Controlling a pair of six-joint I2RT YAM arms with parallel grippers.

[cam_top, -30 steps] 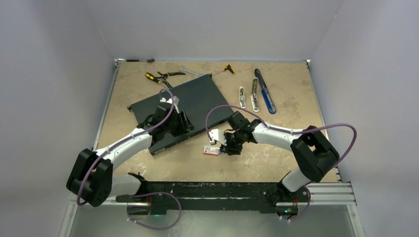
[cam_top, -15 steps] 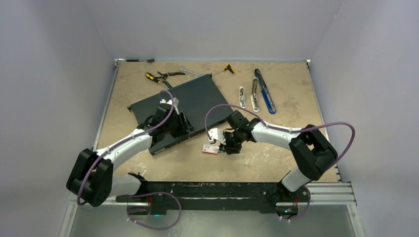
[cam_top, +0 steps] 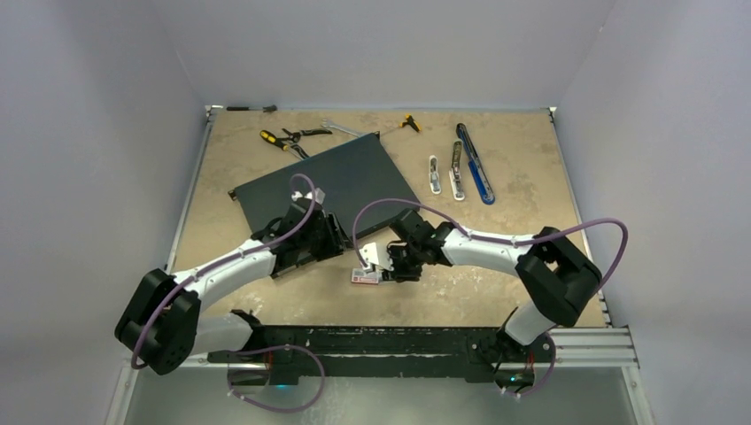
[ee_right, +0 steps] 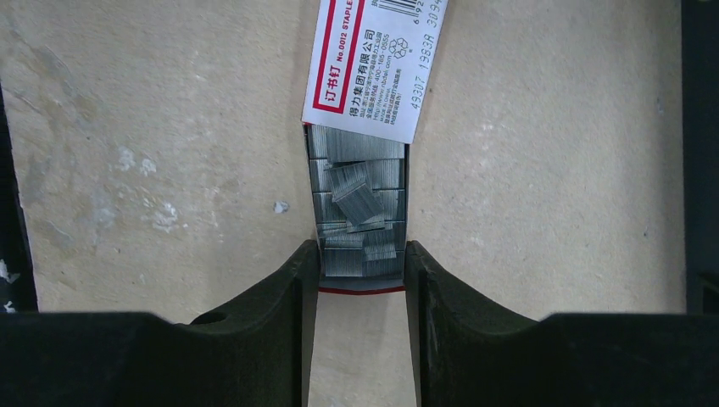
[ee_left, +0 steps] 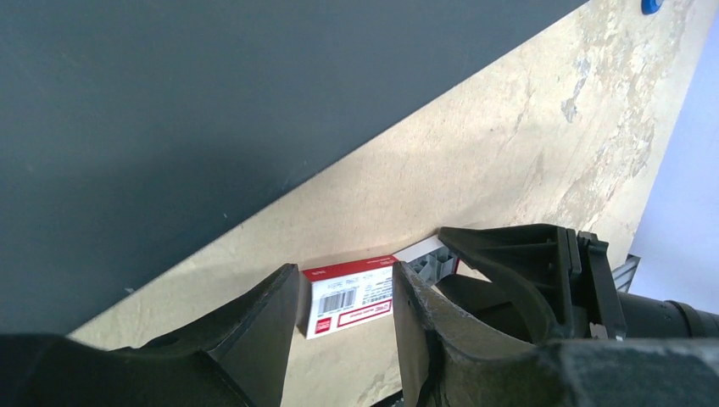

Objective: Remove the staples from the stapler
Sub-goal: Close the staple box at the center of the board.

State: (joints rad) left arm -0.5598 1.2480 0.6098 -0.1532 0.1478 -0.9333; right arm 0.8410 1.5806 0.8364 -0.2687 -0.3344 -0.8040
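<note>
Closest to me, my right pincer (ee_right: 360, 254) was low over the counter (ee_right: 551, 170), its two dark fingers pressed against either side of the pulled-out tray of a small red-and-white box (ee_right: 373, 68), pinching it at the end nearest the wrist. The staples (ee_right: 356, 203) lay in that open tray, silvery-grey strips stacked in rows with one short strip skewed across the top. The printed sleeve covered the tray's other end. The box sat flat on the counter, between my two arms.

Just to the left, my left pincer (ee_left: 346, 275) hung above the near edge of a dark flat panel (ee_left: 212, 102), its fingers spread apart with nothing between them. Through its camera I saw the box beyond the fingertips, with the right pincer at the box's far end.

The panel lay at an angle across the middle of the counter. Right of it, well apart from both pincers, two silvery bars (cam_top: 434, 174) and a blue-and-black bar (cam_top: 476, 164) lay side by side; I could not tell whether any of them was the stapler. Along the far edge lay yellow-handled pliers (cam_top: 283, 137), a wrench (cam_top: 341, 128) and a small yellow-handled tool (cam_top: 409, 121).
</note>
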